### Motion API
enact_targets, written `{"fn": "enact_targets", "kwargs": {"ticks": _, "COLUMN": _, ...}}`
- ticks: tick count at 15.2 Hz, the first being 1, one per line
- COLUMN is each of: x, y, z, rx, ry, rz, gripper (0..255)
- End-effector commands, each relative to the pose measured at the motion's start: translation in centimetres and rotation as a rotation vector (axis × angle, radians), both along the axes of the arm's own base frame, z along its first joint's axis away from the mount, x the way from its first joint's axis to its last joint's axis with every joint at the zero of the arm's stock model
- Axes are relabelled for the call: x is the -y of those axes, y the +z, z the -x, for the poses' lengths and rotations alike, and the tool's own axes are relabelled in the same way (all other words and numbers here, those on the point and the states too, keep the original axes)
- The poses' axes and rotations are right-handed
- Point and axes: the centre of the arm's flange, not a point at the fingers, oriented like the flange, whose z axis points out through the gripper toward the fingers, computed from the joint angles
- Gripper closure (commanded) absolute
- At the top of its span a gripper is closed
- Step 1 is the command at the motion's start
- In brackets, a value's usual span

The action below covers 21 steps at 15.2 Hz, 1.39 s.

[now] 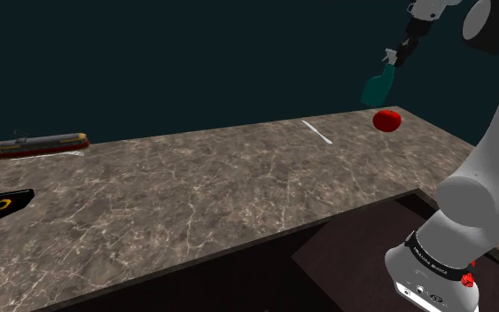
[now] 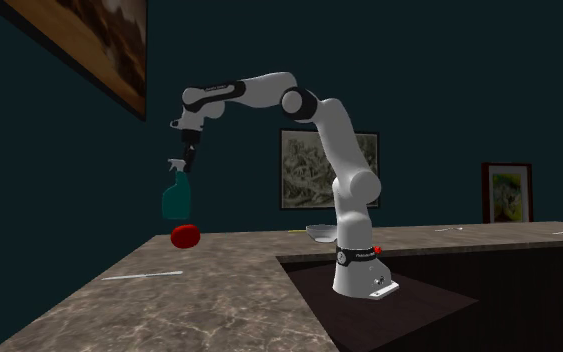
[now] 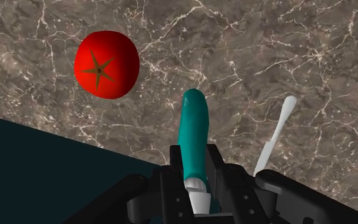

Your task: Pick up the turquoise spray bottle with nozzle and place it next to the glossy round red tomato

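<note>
Pincer [image 1: 393, 58] – fingers [image 3: 168, 181] closed on the top end of the spray bottle [image 1: 378, 87]. In the wrist view they clasp it from both sides, right by its pale neck/nozzle part. No gap seen btw pads and bottle.

Spray bottle: turquoise body, hangs straight down from the pincer, nozzle end up in the grip, base pointing at the countertop [image 1: 194, 195]. Base is clear of the surface, i.e. the bottle is held in the air. In the second exterior view it leans slightly under the hand.

Tomato [image 3: 107, 64]: glossy red, round, dark star-shaped stem mark facing up. It rests on the countertop below the pincer, offset to one side of the hanging bottle. Not touching the bottle; the second exterior view shows the bottle's base just above and near it.

Countertop: brown marble w/ pale veins, directly beneath the pincer.

Thin white strip [image 3: 274, 137] lies flat on the marble below the pincer, on the opp. side of the bottle from the tomato, apart from both.

Dark teal wall [image 3: 37, 172] borders the marble close to the tomato.

Far from the pincer, at the other end of the countertop – long dark-and-red object [image 1: 42, 144] w/ yellow trim; can't tell what it is.
</note>
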Motion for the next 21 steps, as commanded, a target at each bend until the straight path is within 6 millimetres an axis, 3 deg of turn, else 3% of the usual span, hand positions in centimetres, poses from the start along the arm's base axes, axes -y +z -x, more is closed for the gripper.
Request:
{"fn": "enact_targets", "kwargs": {"ticks": 1, "x": 0.2, "y": -1.0, "z": 0.0, "rx": 0.001, "ry": 0.000, "rz": 0.001, "gripper": 255}}
{"fn": "enact_targets", "kwargs": {"ticks": 21, "x": 0.2, "y": -11.6, "z": 0.0, "rx": 0.001, "ry": 0.000, "rz": 0.001, "gripper": 255}}
